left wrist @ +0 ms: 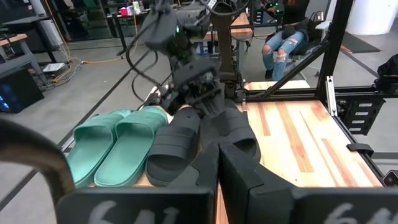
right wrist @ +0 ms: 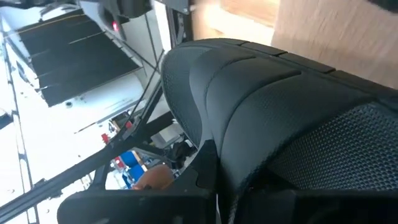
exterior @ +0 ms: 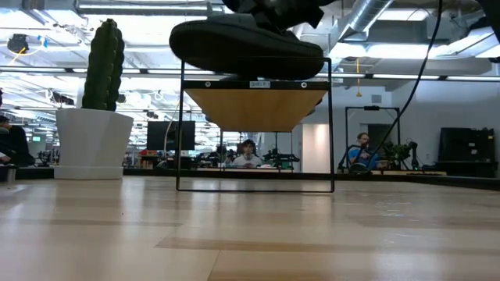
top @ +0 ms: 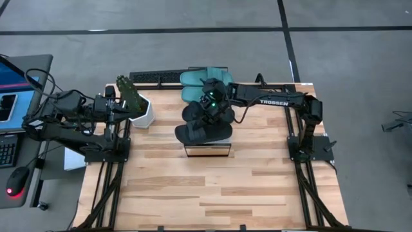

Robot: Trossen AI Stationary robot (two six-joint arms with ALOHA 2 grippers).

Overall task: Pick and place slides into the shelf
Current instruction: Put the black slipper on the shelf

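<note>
The shelf [top: 206,150] stands at the table's middle, its silvery front edge toward the near side. Two teal slides [left wrist: 109,152] lie side by side at its far end, and a black slide [left wrist: 174,149] lies beside them. A second black slide [left wrist: 239,130] is nearest the front edge, with my right gripper [left wrist: 198,99] shut on it from above. In the low view this slide [exterior: 242,43] sits at the top of the shelf's frame [exterior: 181,125]. My left gripper [left wrist: 217,165] is shut and holds nothing, drawn back at the table's left edge. My right gripper holds the nearest black slide by its ribbed strap [right wrist: 249,124]; the fingers [right wrist: 186,186] come slanting down from the table's right. The gripper's own body hides the place of contact. The slide is slightly tilted at the shelf's top [exterior: 258,78]; whether it rests there I cannot tell.
A cactus in a white pot [top: 136,106] stands at the table's far left beside my left arm. A dark flat rack [top: 154,78] lies along the far edge. Bare slatted tabletop [top: 212,193] stretches in front of the shelf. People sit in the room beyond.
</note>
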